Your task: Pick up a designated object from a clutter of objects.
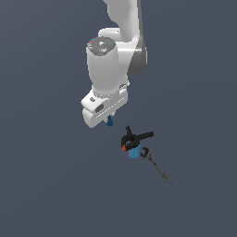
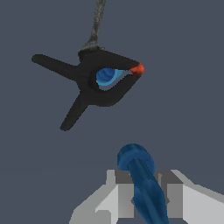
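Sitting clamped between the gripper (image 2: 142, 194) pads, the dark blue piece (image 2: 141, 181) (long axis outward) lies apart from the black tool (image 2: 89, 85).

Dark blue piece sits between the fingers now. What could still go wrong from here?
1. The dark blue piece sticks out well past the gripper, so it may pivot or slip.
2. The black clamp, light blue cylinder and grey rod lie close by; a low sideways move could clip them.

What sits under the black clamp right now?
The light blue cylinder shows through the black clamp's opening; the grey rod sticks out beside it. Anything else beneath is covered.
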